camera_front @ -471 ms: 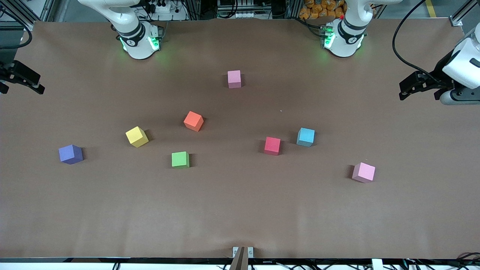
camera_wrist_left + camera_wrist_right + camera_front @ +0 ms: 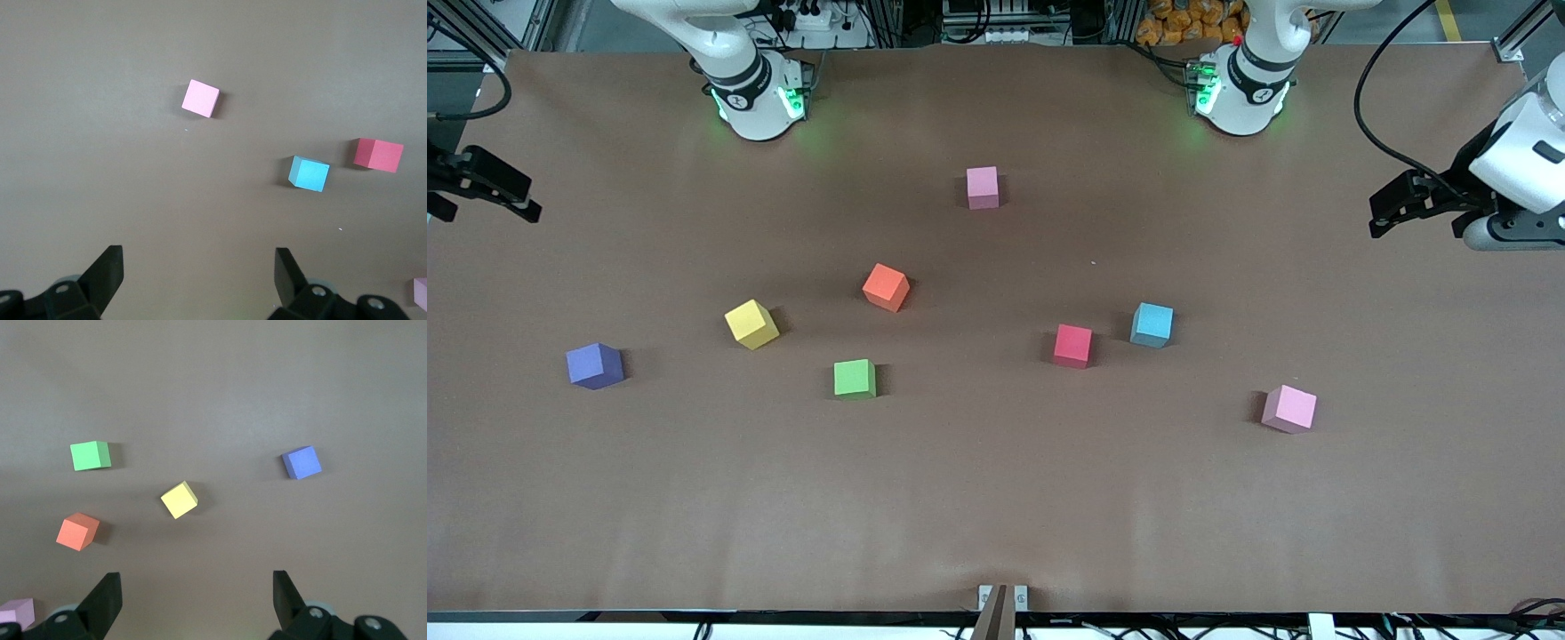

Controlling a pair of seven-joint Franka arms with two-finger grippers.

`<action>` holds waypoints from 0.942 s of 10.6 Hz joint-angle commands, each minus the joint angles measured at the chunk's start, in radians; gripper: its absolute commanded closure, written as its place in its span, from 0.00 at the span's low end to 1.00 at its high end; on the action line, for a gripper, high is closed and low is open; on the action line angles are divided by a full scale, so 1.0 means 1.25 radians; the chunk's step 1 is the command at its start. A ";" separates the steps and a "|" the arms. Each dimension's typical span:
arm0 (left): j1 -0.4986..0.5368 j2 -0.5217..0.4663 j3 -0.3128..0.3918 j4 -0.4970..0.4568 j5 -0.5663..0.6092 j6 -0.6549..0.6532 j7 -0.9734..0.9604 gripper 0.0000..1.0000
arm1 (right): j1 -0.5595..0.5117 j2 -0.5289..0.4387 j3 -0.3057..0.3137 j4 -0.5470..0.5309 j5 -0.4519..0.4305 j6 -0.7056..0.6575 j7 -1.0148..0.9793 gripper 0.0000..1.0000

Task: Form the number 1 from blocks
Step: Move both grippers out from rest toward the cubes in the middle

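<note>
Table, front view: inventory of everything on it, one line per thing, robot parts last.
pink blocks: 2, pink; one nearest the robot bases, one toward the left arm's end of the table.
orange block: 1, orange; mid-table, beside the yellow cube.
red block: 1, red; beside the light blue block.
light blue block: 1, light blue; mid-table.
green block: 1, green; nearer the camera than the orange block.
yellow cube: 1, yellow.
purple cube: 1, purple; toward the right arm's end.
table: 1, brown.
left tool: 1, black; open, empty, over its table end.
right tool: 1, black; open, empty, over its table end.
</note>
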 commanded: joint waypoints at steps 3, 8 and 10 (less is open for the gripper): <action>0.006 0.019 -0.010 -0.052 0.004 -0.008 -0.005 0.00 | 0.042 0.001 0.004 -0.080 -0.002 0.036 0.035 0.00; -0.001 0.009 -0.069 -0.276 -0.014 0.226 -0.019 0.00 | 0.150 -0.011 0.006 -0.261 0.033 0.151 0.137 0.00; -0.001 0.013 -0.094 -0.345 -0.014 0.312 -0.036 0.00 | 0.167 -0.026 0.006 -0.344 0.063 0.219 0.137 0.00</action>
